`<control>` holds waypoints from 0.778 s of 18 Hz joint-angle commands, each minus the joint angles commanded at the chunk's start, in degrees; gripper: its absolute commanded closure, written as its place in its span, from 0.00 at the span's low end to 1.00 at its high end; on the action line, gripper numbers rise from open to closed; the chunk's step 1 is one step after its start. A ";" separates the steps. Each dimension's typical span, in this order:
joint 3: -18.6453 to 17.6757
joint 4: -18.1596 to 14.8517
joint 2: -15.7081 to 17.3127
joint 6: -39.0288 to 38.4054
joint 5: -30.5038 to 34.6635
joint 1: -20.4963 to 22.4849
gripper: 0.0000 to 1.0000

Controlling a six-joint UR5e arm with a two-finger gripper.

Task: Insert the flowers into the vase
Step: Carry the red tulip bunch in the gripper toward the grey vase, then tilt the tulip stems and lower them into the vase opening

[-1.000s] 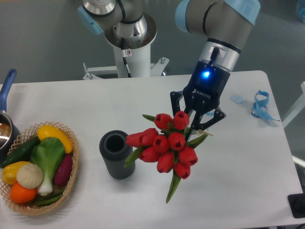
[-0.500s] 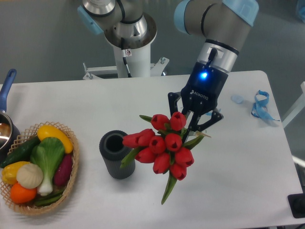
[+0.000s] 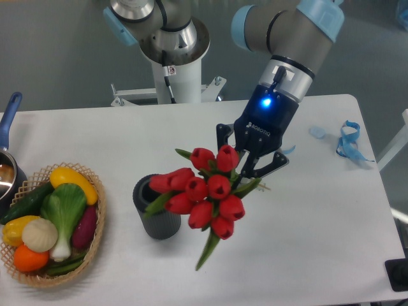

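So the red tulip bunch (image 3: 204, 194) is up off the table (image 3: 306, 217), clamped in the tool (image 3: 245, 167) around the upper stems, sitting mid-frame with the buds facing the camera. The leftmost buds and a leaf overlap the right rim of the dark grey vase (image 3: 155, 207), which stands just left of centre, but the stem ends point down and to the right of it, nowhere near the mouth. I'd call it partway: pickup done, but lining up the stems over the opening, lowering and letting go are all left. Hard to see stuff: the fingertips are buried behind the blooms, so the exact grip spot is a guess, and part of the vase mouth is covered. The veggie basket (image 3: 51, 226) at lower left and the blue-handled pot (image 3: 7, 153) are cut off by the frame edge.
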 joint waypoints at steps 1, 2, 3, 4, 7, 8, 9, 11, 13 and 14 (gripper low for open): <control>-0.52 0.26 -0.09 0.26 -2.55 -0.18 0.92; -1.48 0.52 -0.09 1.13 -4.92 -0.27 0.92; -2.80 0.61 -0.09 1.75 -8.16 -0.62 0.92; -4.12 0.62 0.08 1.85 -11.76 -0.97 0.92; -6.67 0.62 1.83 1.67 -14.96 -1.32 0.93; -7.11 0.62 2.28 1.58 -15.23 -1.50 0.93; -7.29 0.62 2.28 1.50 -15.49 -2.46 0.93; -8.69 0.62 2.37 1.50 -15.84 -3.61 0.93; -9.05 0.62 2.46 1.41 -16.02 -4.05 0.92; -9.05 0.62 2.37 1.41 -16.28 -4.75 0.92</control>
